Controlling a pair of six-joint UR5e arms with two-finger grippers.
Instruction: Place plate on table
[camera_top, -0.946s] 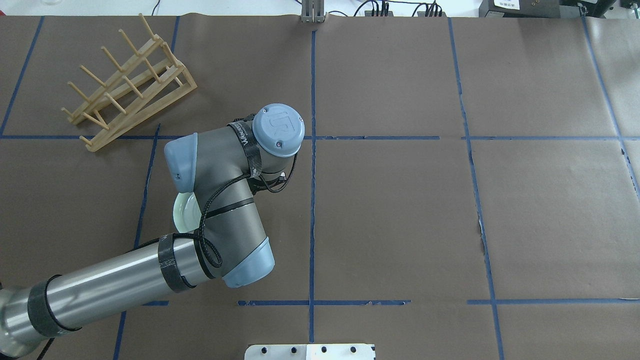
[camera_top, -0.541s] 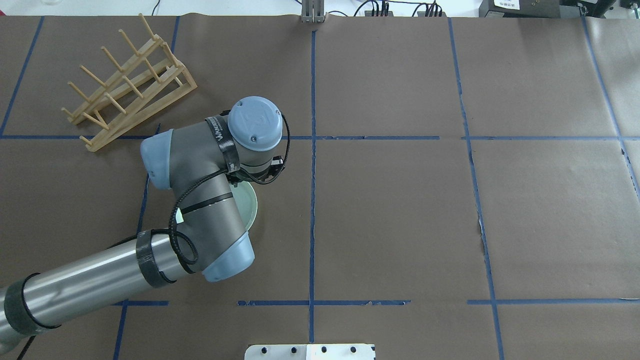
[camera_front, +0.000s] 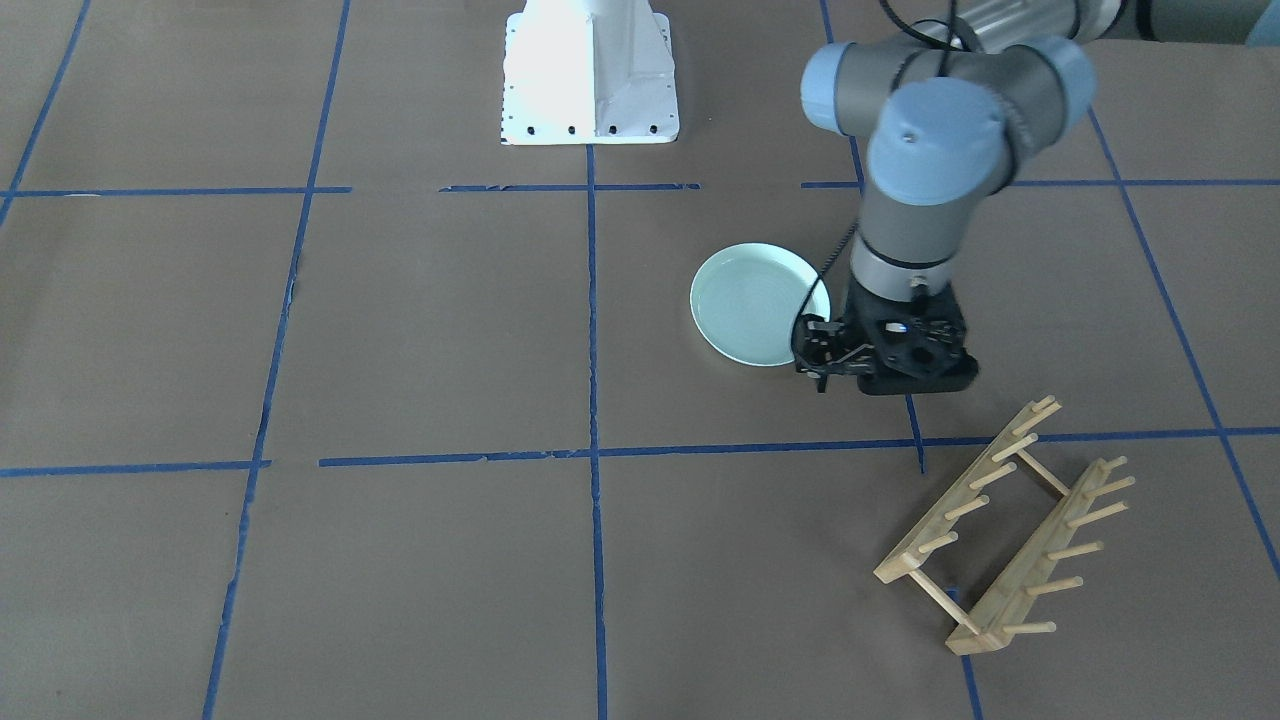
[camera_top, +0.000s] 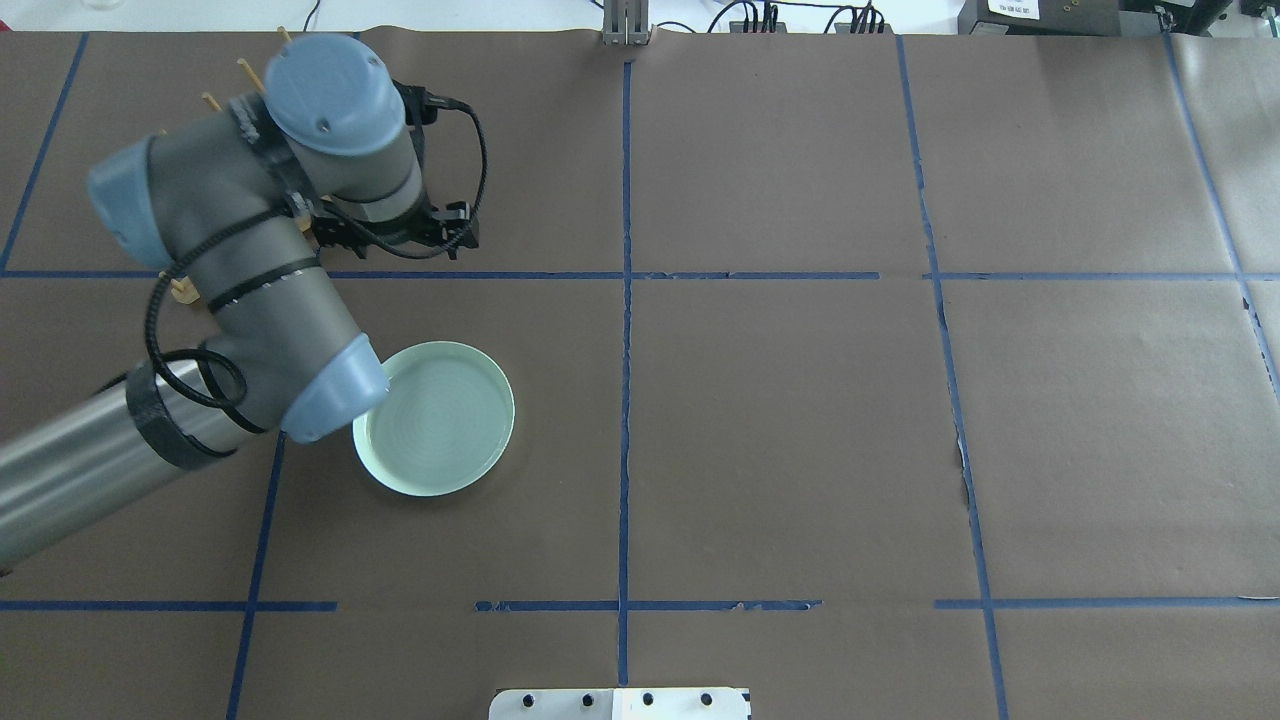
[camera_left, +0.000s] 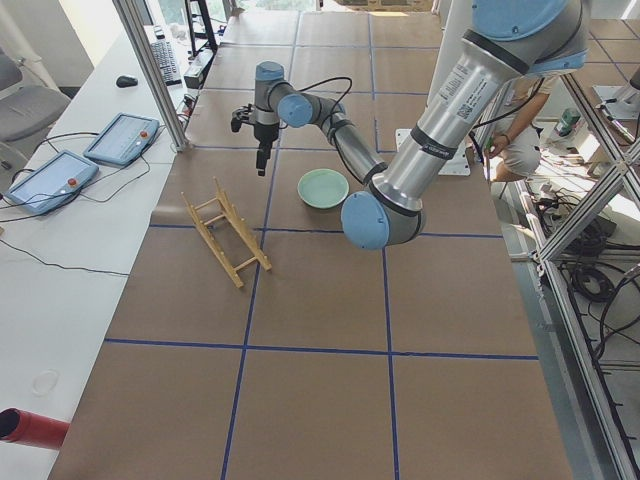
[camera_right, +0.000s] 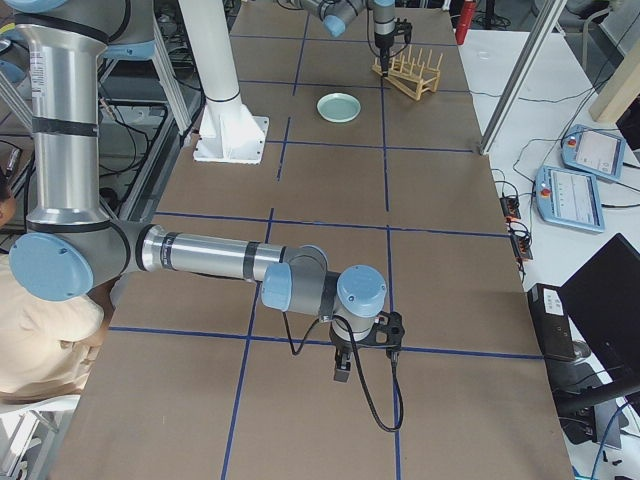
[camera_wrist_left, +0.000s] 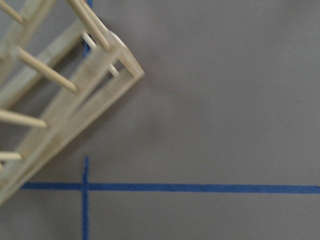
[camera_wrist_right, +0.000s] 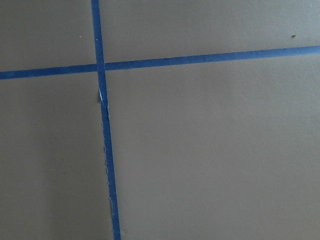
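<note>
- The wooden rack (camera_wrist_left: 70, 121) lies on the outer, left-hand side of the left jaws. In the left wrist view its corner fills the upper left, with a crossing of blue tape (camera_wrist_left: 200, 188) below it. In the overhead view the left arm covers most of it.
- The left gripper (camera_front: 888, 375) hangs pointing straight down, raised off the table (camera_top: 800, 420), just beside the rack's end and not touching it. In the front-facing view its jaws look spread wide, with nothing held between them.
- The plate (camera_top: 435, 418) lies flat and right way up on the table, on the robot's side of these jaws and a little to their right. No part of the gripper grips it. In the front-facing view the gripper's edge overlaps the plate's rim, but the side view shows the gripper lifted and set off toward the rack. The plate sits inside one taped rectangle.
- The white robot base (camera_front: 590, 75) stands further to the right of the left jaws, at the table's robot-side edge, well apart from the plate.
- The right gripper (camera_right: 343, 368) is far to the right of the left jaws, pointing down raised well above the table. It shows only in the right side view, so I cannot tell how its jaws stand. Its wrist view shows brown paper and a tape crossing beneath it.
</note>
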